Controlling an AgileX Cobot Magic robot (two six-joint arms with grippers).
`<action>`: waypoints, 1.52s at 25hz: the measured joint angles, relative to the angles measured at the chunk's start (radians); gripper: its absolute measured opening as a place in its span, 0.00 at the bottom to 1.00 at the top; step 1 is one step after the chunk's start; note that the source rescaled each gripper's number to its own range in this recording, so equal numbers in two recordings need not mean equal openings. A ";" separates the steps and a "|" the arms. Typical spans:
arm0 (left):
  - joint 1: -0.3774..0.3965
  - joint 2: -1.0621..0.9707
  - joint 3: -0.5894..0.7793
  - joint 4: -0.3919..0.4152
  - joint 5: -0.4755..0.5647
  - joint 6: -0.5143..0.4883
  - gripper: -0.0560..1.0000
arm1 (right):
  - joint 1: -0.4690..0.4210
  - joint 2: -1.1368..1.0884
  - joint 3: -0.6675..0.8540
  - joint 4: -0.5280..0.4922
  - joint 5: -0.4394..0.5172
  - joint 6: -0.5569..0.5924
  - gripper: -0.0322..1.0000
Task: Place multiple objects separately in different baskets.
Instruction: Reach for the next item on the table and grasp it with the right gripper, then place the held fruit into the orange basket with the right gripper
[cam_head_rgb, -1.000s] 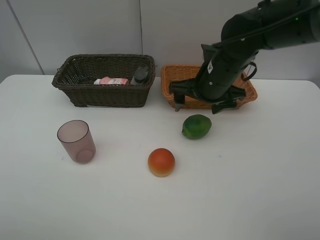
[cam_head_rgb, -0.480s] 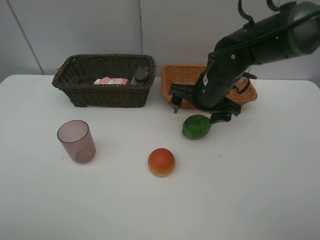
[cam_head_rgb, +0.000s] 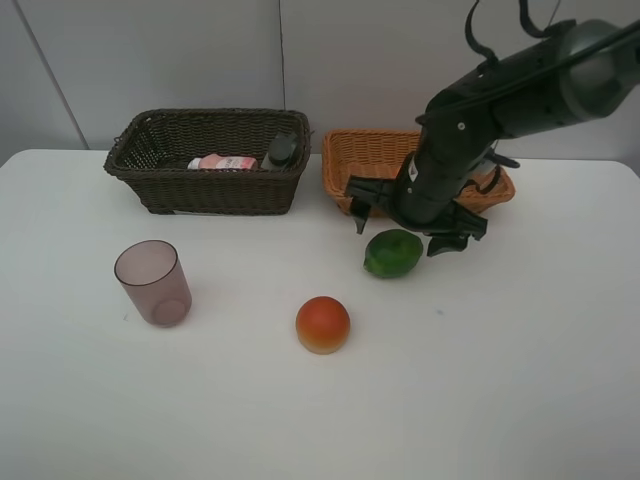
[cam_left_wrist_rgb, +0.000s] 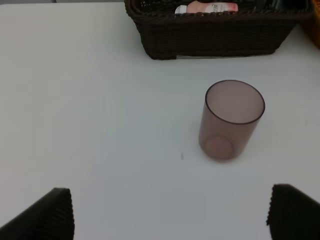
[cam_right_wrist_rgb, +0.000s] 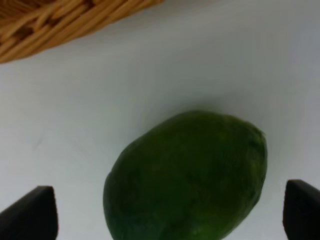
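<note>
A green round fruit (cam_head_rgb: 392, 253) lies on the white table in front of the light tan basket (cam_head_rgb: 340, 165). My right gripper (cam_head_rgb: 408, 232) hangs open just over it, one finger on each side; the right wrist view shows the fruit (cam_right_wrist_rgb: 187, 175) between the fingertips (cam_right_wrist_rgb: 30, 212). Closer to the front lie a red-orange fruit (cam_head_rgb: 323, 324) and, to the left, an upright mauve cup (cam_head_rgb: 153, 283). The dark brown basket (cam_head_rgb: 220, 190) holds a pink bottle (cam_head_rgb: 222, 162) and a dark grey bottle (cam_head_rgb: 281, 150). My left gripper (cam_left_wrist_rgb: 170, 215) is open, with the cup (cam_left_wrist_rgb: 231, 120) ahead of it.
Both baskets stand side by side along the table's far edge by the wall. The right arm covers much of the tan basket's inside. In the left wrist view the dark basket (cam_left_wrist_rgb: 215, 37) lies beyond the cup.
The right arm has come forward and down from over the tan basket to the green fruit, its open fingers now on either side of it. Nothing else has moved.
</note>
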 joint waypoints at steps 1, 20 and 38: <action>0.000 0.000 0.000 0.000 0.000 0.000 1.00 | 0.000 0.005 0.000 -0.004 0.000 0.009 0.98; 0.000 0.000 0.000 0.000 0.000 0.000 1.00 | 0.000 0.119 0.000 -0.041 -0.065 0.042 0.98; 0.000 0.000 0.000 0.000 0.000 0.000 1.00 | 0.000 0.138 0.000 -0.043 -0.062 0.042 0.68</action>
